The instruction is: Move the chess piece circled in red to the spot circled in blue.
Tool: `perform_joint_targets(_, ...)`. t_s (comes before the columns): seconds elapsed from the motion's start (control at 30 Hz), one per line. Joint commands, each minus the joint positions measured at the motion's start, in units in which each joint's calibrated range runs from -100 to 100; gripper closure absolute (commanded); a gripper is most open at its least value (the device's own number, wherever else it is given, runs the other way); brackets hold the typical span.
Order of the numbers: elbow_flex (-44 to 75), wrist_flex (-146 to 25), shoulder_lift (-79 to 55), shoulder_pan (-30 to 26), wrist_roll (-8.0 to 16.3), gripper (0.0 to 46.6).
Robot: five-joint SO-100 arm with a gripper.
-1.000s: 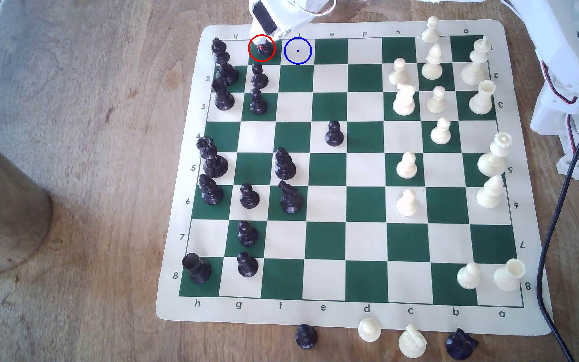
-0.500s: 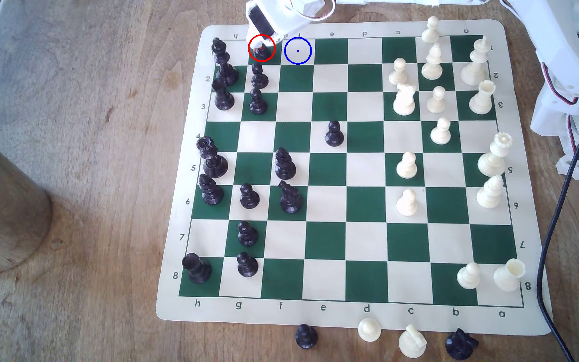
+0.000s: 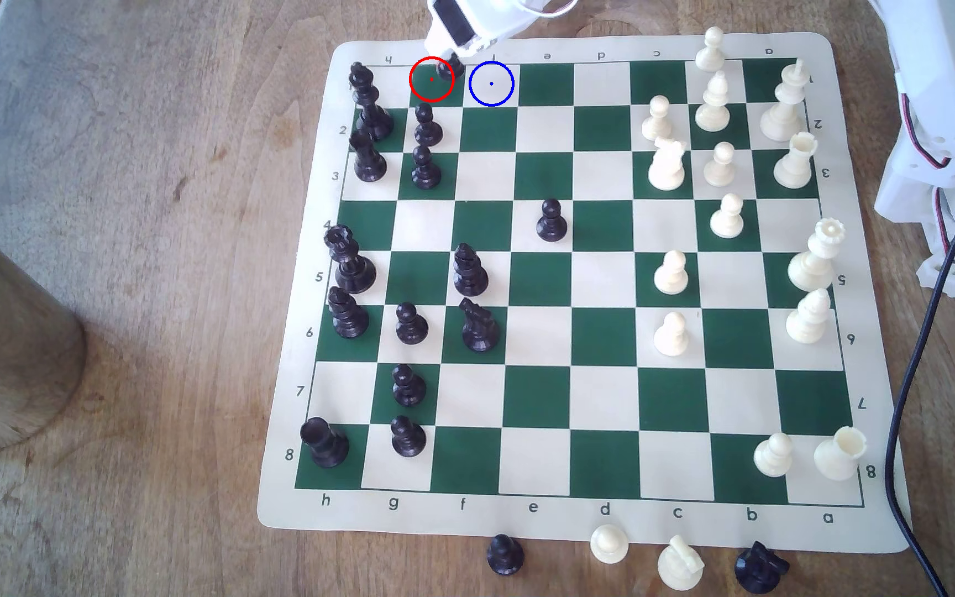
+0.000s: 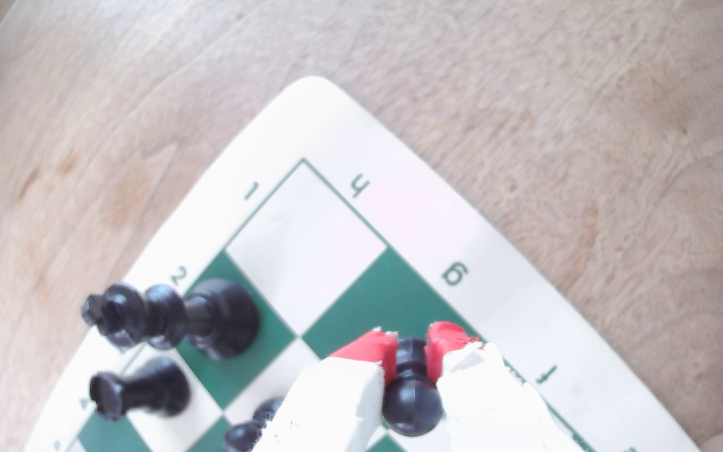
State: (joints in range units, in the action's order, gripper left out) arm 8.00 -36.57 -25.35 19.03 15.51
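The chess piece circled in red, a small black pawn [image 3: 457,69], hangs at the red ring's edge on the exterior view's right, off the green square [image 3: 429,83] inside that ring. My gripper [image 3: 452,57] is shut on it from above, at the board's far edge. The wrist view has red-padded fingers [image 4: 373,350] clamped on the pawn [image 4: 413,404] at its collar, ball head toward the camera, above the board's border near the g column. The spot circled in blue [image 3: 491,84], a cream square, lies bare just to the exterior view's right of the pawn.
A black king [image 3: 370,109] and two black pawns [image 3: 427,126] stand close by on the exterior view's left and nearer side. White pieces [image 3: 713,103] crowd the right columns. A wooden cylinder [image 3: 4,344] stands off the board at left; a black cable [image 3: 923,344] runs down the right.
The gripper has risen and shifted to the exterior view's right with the pawn in it. The green square inside the red ring is now bare.
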Motion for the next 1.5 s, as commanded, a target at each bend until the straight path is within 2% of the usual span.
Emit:
perform_joint_targets(0.0, -1.74, 1.11, 10.15, 0.33, -0.59, 46.4)
perform_joint_targets(0.4, -12.44, 1.77, 15.16, 0.64, -2.78, 46.4)
perform_joint_targets(1.3, -11.72, 4.31, 7.43, 1.58, -3.37, 46.4)
perform_joint_targets(1.4, -11.53, 4.31, 7.26, 1.58, -3.47, 45.4)
perform_joint_targets(1.47, -11.44, 4.22, 7.09, 1.43, -3.52, 42.3)
